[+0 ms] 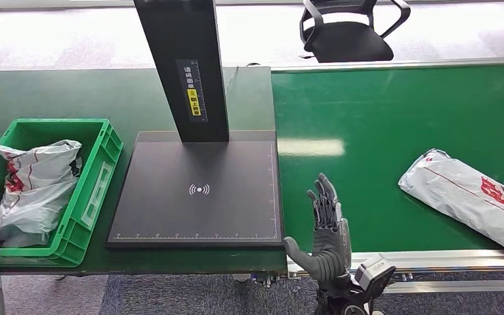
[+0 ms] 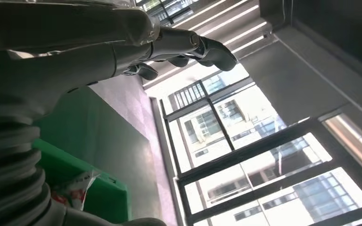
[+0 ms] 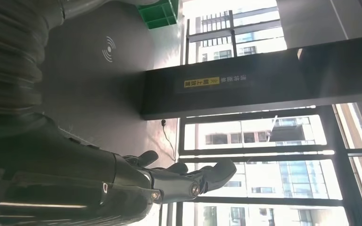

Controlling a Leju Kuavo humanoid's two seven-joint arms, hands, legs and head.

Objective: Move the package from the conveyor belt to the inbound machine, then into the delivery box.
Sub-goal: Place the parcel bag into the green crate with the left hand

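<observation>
- Head view: the white package (image 1: 472,197) lies at the conveyor belt's (image 1: 380,118) right edge; the right hand (image 1: 327,233) hovers empty, fingers spread, at its near edge beside the inbound machine (image 1: 200,190). The green delivery box (image 1: 95,177) holds bags.
- Left wrist view: the left hand (image 2: 179,47) is empty, fingers extended.
- Right wrist view: fingers (image 3: 188,181) apart, empty, near the machine's black post (image 3: 245,89).

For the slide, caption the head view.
Open right hand raised beside the black scanner platform; white plastic package waits on the green conveyor belt.

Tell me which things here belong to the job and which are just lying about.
Job: package on the conveyor belt; inbound machine; green delivery box, already holding packages; right hand, empty.

Lying about: black office chair behind the belt.
</observation>
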